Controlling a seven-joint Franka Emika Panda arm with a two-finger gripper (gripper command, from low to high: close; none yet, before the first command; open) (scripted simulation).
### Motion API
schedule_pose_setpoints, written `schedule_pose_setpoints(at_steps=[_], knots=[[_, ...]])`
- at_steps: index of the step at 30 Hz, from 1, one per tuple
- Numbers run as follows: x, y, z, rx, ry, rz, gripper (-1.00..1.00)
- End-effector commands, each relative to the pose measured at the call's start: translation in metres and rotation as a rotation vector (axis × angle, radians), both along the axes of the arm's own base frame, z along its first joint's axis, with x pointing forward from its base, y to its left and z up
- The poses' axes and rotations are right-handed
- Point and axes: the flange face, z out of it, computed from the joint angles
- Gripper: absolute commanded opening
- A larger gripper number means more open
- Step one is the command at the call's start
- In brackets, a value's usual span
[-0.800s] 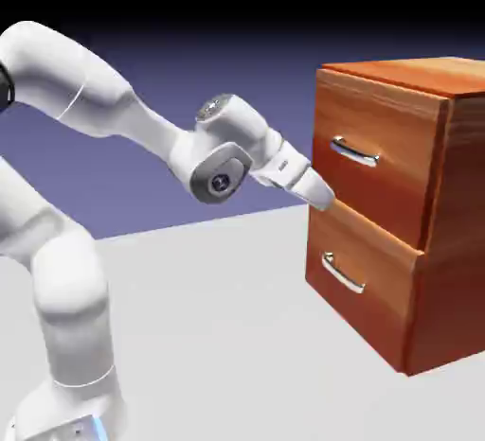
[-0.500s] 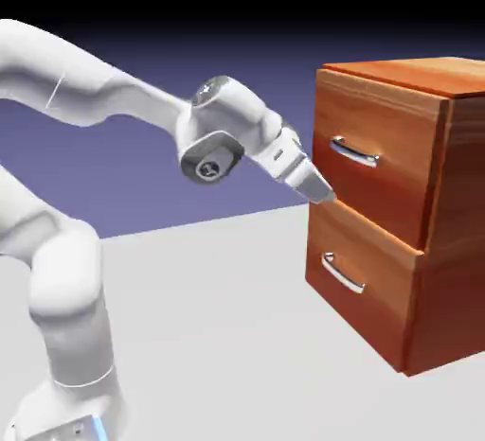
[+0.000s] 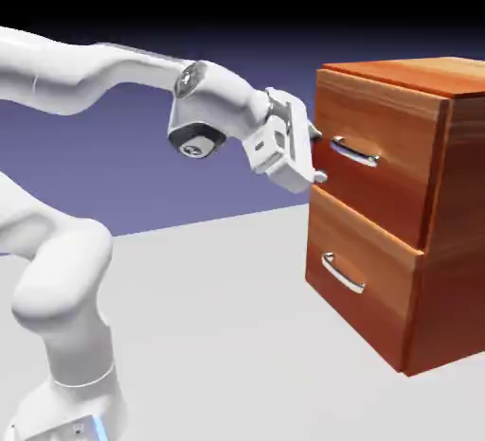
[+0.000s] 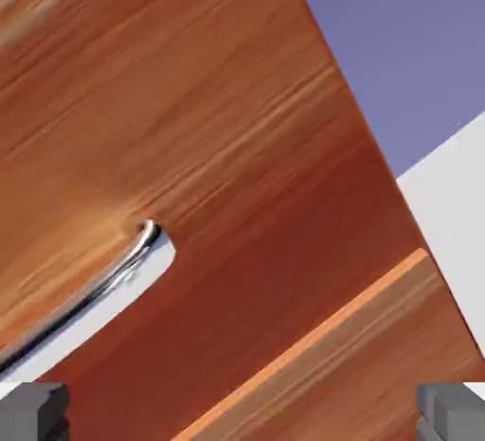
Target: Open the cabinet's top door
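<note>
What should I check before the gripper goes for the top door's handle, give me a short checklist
1. Gripper open: ok, the finger tips sit wide apart in the hand view.
2. Nothing held: ok.
3. Top door shut: ok, flush with the cabinet.
4. Handle between the fingers: not ok, it lies off to the hand view's left.
5. Aimed at the upper handle, not the lower handle: ok.
6. Contact with the handle: cannot tell.
</note>
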Motion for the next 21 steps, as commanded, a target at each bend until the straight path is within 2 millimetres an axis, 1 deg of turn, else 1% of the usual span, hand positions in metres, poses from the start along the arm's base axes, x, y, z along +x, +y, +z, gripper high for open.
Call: schedule_pose_setpoints(at_steps=[1,6,11,16,21], knots=[[-0.001,0.002,0.001,0.023,-0.012,-0.011,0.0],[-0.001,0.011,0.003,0.135,-0.072,-0.059,0.0],[0.001,0.023,0.001,0.245,-0.133,-0.097,0.0],[0.006,0.037,-0.005,0.351,-0.197,-0.127,0.0],[0.015,0.051,-0.015,0.455,-0.26,-0.151,0.0]])
